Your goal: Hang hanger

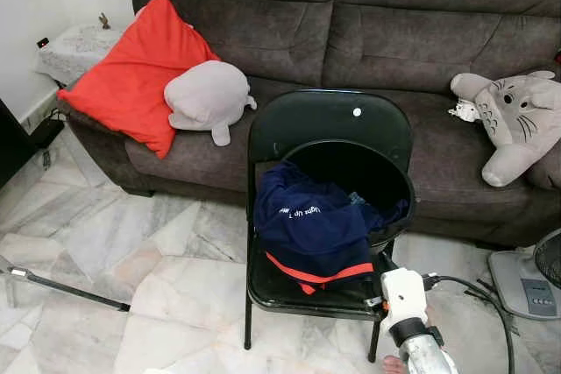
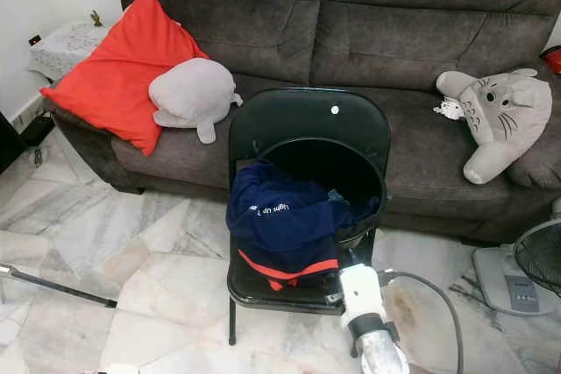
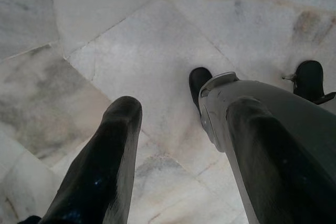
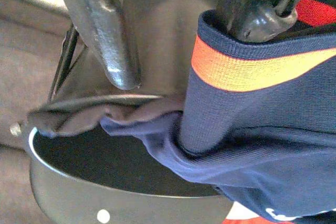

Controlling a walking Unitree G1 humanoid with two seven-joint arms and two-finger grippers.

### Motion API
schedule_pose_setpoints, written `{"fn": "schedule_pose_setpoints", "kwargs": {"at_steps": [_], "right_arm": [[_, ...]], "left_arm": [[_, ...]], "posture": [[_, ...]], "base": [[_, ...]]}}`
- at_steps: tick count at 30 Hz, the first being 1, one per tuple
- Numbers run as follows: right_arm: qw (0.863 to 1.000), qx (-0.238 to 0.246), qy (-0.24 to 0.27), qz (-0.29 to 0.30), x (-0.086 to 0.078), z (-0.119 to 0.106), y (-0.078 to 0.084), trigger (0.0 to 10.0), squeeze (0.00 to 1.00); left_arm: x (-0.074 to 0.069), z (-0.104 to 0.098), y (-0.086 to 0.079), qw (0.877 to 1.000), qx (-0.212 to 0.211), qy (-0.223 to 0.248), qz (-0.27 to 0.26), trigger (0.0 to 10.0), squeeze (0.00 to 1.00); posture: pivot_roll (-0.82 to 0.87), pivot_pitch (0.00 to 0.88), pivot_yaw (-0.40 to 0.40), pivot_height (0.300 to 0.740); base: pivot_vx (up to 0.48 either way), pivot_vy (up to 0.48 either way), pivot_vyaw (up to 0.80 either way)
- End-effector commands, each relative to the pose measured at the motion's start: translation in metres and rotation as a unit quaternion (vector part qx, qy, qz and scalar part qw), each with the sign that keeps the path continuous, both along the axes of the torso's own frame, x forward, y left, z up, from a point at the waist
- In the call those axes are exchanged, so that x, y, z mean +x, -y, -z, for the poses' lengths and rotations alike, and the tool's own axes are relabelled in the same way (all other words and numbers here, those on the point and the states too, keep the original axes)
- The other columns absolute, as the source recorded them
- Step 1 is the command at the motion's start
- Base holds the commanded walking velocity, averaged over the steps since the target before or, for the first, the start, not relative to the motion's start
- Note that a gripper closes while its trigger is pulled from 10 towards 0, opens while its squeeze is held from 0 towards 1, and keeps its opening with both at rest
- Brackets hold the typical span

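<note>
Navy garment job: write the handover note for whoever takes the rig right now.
Right tool: open, at the front of the black folding chair, one finger against the orange-trimmed hem of the navy garment; nothing clamped.
Left tool: open, idle, pointing at the marble floor.
The garment spills from the black bucket tipped on the chair seat.
Done: reach to the garment.
Left: grip it, lift it out, get it hung.

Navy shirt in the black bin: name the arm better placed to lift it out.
Right. The right gripper is already at the navy shirt on the chair; the left gripper points at floor.
</note>
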State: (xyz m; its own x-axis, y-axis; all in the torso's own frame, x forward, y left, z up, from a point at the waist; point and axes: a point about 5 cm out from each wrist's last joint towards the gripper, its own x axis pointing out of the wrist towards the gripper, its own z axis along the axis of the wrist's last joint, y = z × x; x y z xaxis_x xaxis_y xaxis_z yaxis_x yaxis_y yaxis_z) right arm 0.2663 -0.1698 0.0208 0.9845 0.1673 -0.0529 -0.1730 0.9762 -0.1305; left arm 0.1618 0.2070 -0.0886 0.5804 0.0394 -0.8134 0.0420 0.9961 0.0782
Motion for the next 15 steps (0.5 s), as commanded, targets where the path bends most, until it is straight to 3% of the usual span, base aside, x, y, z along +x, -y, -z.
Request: {"fn": "schedule_pose_setpoints", "kwargs": {"at_steps": [1, 15], "right_arm": [[1.000, 0.024, -0.012, 0.012, 0.000, 0.003, 0.001, 10.0, 0.00], [0.999, 0.005, -0.008, -0.043, 0.018, -0.006, -0.011, 10.0, 0.00]], "left_arm": [[-0.008, 0.003, -0.004, 1.000, 0.007, -0.017, 0.006, 10.0, 0.00], [-0.008, 0.003, -0.007, 1.000, 0.014, -0.019, 0.011, 10.0, 0.00]], "posture": [[-0.07, 0.117, 0.058, 0.721], [-0.05, 0.120, 0.073, 0.721]], "base": [[0.000, 0.000, 0.00], [0.000, 0.000, 0.00]]}}
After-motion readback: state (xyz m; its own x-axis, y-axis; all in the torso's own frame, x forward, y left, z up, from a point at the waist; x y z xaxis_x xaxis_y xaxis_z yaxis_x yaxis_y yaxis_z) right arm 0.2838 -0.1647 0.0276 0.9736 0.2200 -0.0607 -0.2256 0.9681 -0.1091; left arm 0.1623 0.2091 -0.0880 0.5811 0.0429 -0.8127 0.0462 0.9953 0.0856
